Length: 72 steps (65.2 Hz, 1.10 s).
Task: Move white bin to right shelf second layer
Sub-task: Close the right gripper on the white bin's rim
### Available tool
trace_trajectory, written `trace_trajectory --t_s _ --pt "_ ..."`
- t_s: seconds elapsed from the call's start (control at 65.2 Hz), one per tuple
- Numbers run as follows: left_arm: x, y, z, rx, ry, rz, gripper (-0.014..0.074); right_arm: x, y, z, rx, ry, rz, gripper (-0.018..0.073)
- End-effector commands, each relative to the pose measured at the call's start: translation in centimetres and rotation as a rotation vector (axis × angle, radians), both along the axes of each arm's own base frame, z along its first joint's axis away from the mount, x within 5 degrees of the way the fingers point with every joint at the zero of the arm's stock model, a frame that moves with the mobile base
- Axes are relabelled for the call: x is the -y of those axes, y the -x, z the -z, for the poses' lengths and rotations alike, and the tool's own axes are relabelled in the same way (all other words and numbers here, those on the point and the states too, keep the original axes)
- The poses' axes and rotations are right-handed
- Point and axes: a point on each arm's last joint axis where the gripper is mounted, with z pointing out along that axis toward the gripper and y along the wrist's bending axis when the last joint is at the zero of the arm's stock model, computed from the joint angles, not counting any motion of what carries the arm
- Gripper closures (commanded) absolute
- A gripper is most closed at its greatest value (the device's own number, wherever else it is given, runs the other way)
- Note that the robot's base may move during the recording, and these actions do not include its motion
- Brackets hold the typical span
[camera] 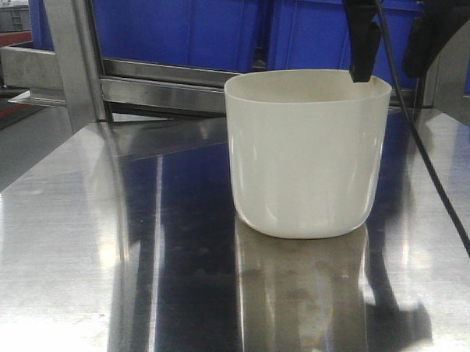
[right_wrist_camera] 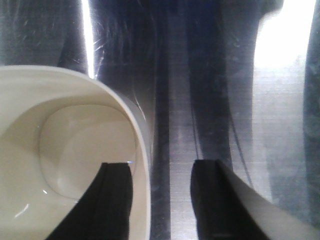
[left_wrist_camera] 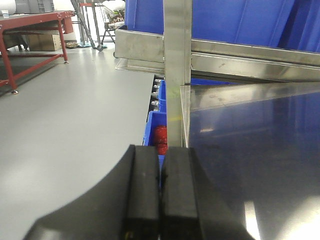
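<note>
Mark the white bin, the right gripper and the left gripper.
white bin (camera: 308,161): front view, front wall.
right gripper (right_wrist_camera: 161,172): right wrist view, midway between fingertips.
left gripper (left_wrist_camera: 160,156): left wrist view, seam between fingertips.

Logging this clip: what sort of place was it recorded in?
Most likely a factory or warehouse floor. Large blue plastic crates sit in a steel rack, the white bin stands on a polished steel surface, and a bare grey floor runs to a red-framed bench.

Before me: a flat steel cart top (camera: 90,260), polished, finely scratched, reflective. One item stands directly on it: the white bin (camera: 308,153), upright, right of centre.
</note>
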Motion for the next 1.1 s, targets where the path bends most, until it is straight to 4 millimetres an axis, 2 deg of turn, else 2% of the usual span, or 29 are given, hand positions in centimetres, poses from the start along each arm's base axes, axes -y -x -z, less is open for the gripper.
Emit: trace_trajectory --t_s 0.0,0.322,0.583,0.659,0.813,1.089 --pt "0.0 0.0 0.4 0.068 0.008 -0.003 0.0512 0.3 0.0 -2.0 0.085 -0.031 -0.010 0.0168" --pt "0.0 0.0 0.4 0.068 0.008 -0.003 0.0512 -0.4 -1.0 0.3 0.015 -0.009 -0.008 0.0168" --pt "0.0 0.0 0.4 0.068 0.008 -0.003 0.0512 -0.5 -1.2 0.6 0.011 -0.014 -0.008 0.0173" --pt "0.0 0.0 0.4 0.068 0.008 -0.003 0.0512 -0.6 -1.3 0.6 0.014 -0.016 -0.009 0.0211" --pt "0.0 0.0 0.4 0.068 0.008 -0.003 0.0512 -0.6 -1.3 0.6 0.016 -0.023 -0.008 0.0343" --pt "0.0 0.0 0.4 0.068 0.008 -0.003 0.0512 -0.3 -1.4 0.6 0.013 -0.022 0.002 0.0504"
